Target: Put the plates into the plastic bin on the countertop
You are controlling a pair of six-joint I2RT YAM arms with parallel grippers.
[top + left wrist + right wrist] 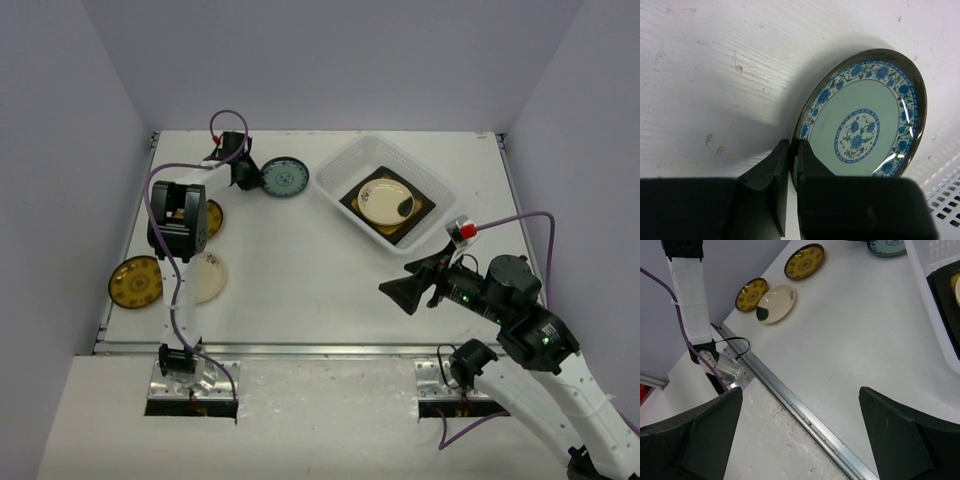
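ok so what matters here is where the plastic bin (338, 160) sits from the left claw (243, 170). In the overhead view, taking 12 as the far wall, the bin is at roughly 3 to 4 o'clock from it, and not far off. The claw is clamped on the rim of the blue floral plate (285, 177). In the left wrist view the two fingers (776, 172) pinch the plate's edge, and the plate sticks out toward 3 o'clock, so it's already pointing at the bin. Can't tell if it's fully clear of the worktop (300, 260). I reckon the next move is a short sideways carry plus enough lift to clear the bin's flared rim. The bin already holds a cream plate (385, 200) on a black square plate (352, 199). The right claw (398, 296) hovers at about 6 o'clock from the bin, fingers spread wide with nothing in them. It's nearer the bin but well apart from the remaining plates: two yellow patterned plates (137, 281) and a cream plate with a dark patch (207, 277), all near 9 o'clock on the left arm's side.
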